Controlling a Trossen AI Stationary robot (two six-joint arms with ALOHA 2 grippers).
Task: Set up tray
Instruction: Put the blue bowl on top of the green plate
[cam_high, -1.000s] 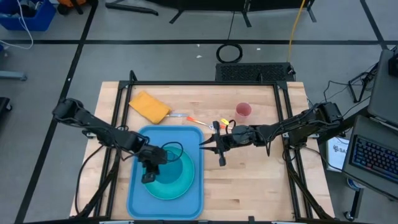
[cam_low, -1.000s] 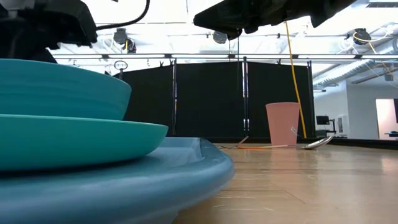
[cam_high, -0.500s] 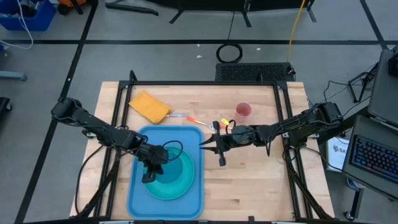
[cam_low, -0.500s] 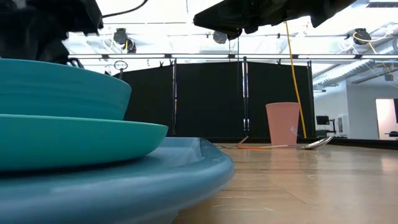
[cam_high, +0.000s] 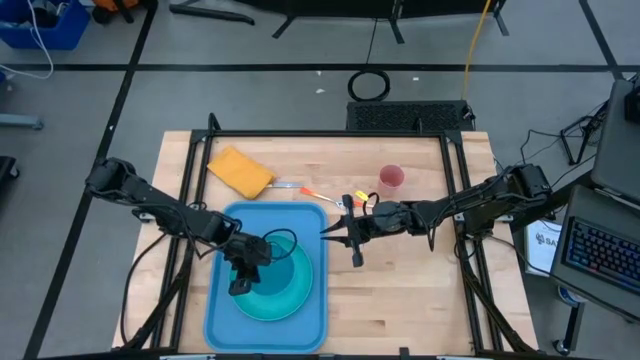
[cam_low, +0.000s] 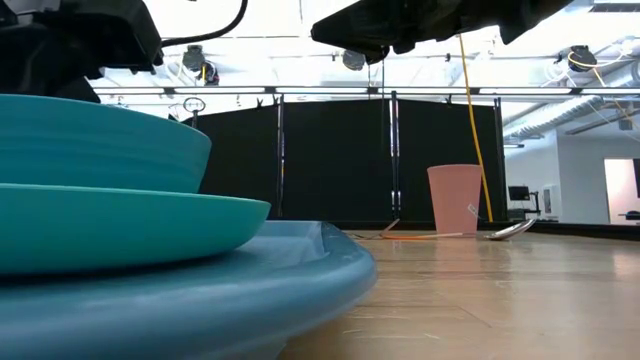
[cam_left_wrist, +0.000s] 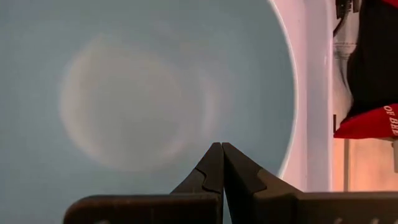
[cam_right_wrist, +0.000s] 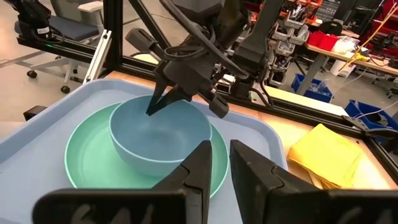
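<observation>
The tray (cam_high: 222, 322) lies at the near left of the bench (cam_high: 420, 300). On it a plate (cam_right_wrist: 93, 168) is set, with a bowl (cam_right_wrist: 155, 140) inside. The left gripper (cam_right_wrist: 152, 107), jaws closed and empty, hangs over the bowl. The right gripper (cam_high: 352, 240), slightly parted, is held just right of the tray. Beyond the tray, a yellow cloth (cam_high: 240, 170), cup (cam_high: 391, 178) and cutlery (cam_high: 300, 188) are judged still to be placed.

A red object (cam_left_wrist: 367, 121) beyond the worktop's edge carries white letters, "OF BEF" (the rest cut off); nothing else is legible.
</observation>
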